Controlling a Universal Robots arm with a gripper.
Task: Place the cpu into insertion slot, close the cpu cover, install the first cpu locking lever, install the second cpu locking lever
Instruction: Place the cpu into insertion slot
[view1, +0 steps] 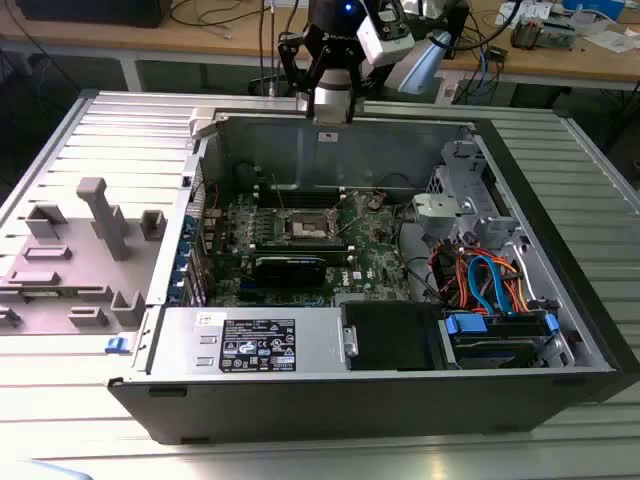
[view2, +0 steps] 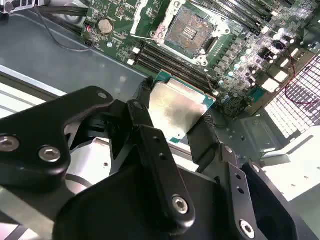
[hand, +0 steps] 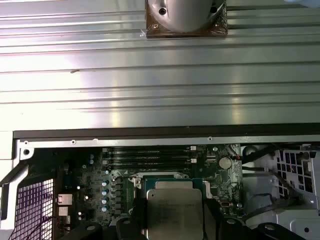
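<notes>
The claw (view2: 176, 106) is clamped on two opposite edges of the cpu (hand: 172, 212), above the far wall of the open case (view1: 300, 150). The insertion slot (view2: 189, 31) is well apart. The chip is probably light, stiff and fragile underneath, so an edge hold suits it.

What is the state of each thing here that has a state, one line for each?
cpu: held by two edges, in the air.
pincer: shut on the cpu.
insertion slot: empty, dark centre bare.
computer case: open, inside showing.
</notes>
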